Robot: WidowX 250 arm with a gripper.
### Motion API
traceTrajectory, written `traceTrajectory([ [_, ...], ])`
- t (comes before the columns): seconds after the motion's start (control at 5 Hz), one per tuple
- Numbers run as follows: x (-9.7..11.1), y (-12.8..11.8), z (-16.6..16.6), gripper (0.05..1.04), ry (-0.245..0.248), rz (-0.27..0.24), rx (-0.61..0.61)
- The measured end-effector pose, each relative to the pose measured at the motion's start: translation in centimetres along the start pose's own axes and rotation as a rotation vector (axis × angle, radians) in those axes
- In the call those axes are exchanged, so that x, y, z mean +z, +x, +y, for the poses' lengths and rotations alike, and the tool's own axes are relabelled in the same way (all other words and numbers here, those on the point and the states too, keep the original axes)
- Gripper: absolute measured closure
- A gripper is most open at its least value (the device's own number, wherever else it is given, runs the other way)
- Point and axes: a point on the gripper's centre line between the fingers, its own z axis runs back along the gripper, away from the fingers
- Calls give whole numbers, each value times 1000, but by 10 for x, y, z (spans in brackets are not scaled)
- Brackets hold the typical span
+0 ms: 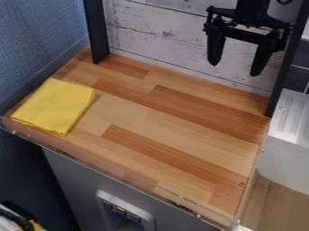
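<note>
High at the upper right, in front of the whitewashed plank wall, hangs the black gripper point(233, 67). Its two fingers are spread apart with nothing between them, and it touches nothing. A folded yellow cloth point(54, 106) lies flat at the left end of the wooden counter point(175, 122), well to the left of the gripper and lower in the view.
Black upright posts point(95, 31) stand at the counter's back left and back right. A clear raised lip point(120, 168) runs along the front edge. To the right is a white ridged unit point(292, 117), and a blue surface point(36, 40) borders the left side.
</note>
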Motion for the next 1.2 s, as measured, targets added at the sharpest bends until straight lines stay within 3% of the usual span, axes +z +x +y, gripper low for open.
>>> traceTrajectory([
  [0.2, -12, -13, 33, 87, -3, 14, -119],
  [0.8, -14, -40, 139, 85, -20, -89, -519],
  [1.2, -9, -55, 199, 85, -1, -108, -721],
])
